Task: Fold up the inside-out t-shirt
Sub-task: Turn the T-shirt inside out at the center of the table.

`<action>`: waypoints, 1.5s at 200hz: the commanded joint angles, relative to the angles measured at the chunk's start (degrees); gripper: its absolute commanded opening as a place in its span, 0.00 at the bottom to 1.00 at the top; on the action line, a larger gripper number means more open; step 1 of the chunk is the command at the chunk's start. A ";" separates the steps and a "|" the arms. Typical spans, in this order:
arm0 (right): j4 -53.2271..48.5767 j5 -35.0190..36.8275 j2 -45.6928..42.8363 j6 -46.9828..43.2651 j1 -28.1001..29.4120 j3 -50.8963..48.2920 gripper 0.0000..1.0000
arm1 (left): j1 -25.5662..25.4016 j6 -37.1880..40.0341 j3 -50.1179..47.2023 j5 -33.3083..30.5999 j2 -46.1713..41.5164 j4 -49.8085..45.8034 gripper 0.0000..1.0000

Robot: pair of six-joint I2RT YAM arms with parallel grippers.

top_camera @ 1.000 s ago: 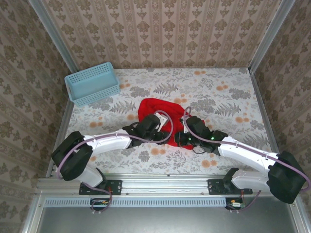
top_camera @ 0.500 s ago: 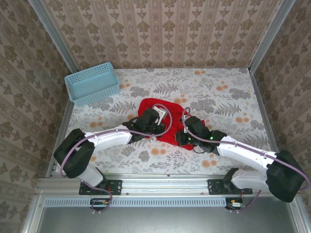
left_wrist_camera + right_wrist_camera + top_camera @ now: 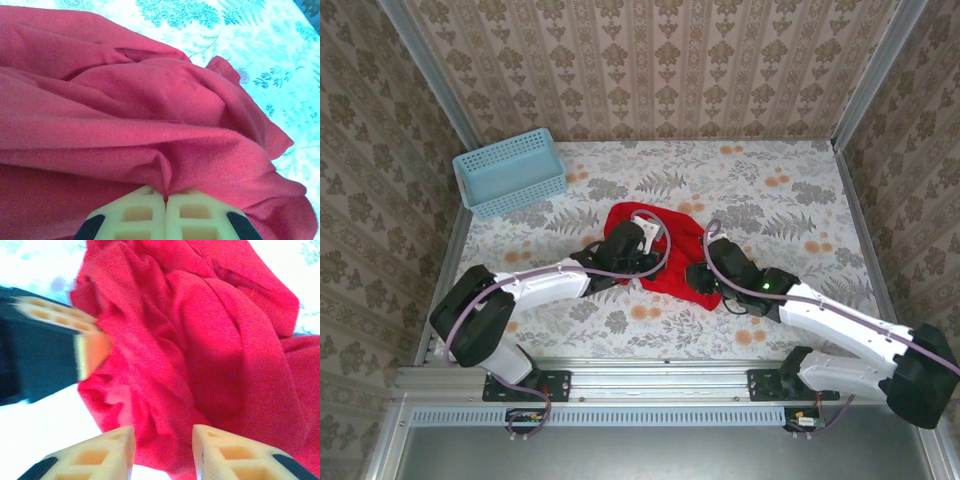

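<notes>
- The inside-out t-shirt point(image 3: 680, 275) is seen crumpled mid-worktop point(image 3: 780, 190).
- At its 9 o'clock side, a fold is pinched by the jaws of the left gripper point(image 3: 165, 199).
- At 4 o'clock, the right gripper point(image 3: 162, 442) is seen with jaws spread.

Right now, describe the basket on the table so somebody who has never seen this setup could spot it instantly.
Start at the flower-patterned table and look to its far left corner. A rectangular basket with slotted sides sits there. It is pale blue and boxy, unlike the crumpled red t-shirt at mid-table.
</notes>
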 commanded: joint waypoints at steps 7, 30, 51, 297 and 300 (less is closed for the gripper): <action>3.19 -3.44 -0.90 1.59 2.44 1.11 0.40 | 0.37 -3.09 -0.90 2.78 -2.83 3.22 0.00; 7.87 -7.47 3.93 3.06 2.67 1.63 0.40 | 0.88 -3.77 -1.60 3.19 -3.21 3.89 0.00; 11.91 -9.48 9.95 4.42 2.68 2.78 0.37 | 1.57 -4.32 -2.27 3.77 -3.21 4.54 0.00; 16.04 4.83 8.99 -2.83 8.93 -3.16 0.00 | 6.94 -8.47 2.24 0.56 1.84 -3.56 0.00; 16.25 5.10 8.08 -3.01 9.35 -3.80 0.00 | 7.05 -8.56 2.59 0.65 2.13 -3.86 0.00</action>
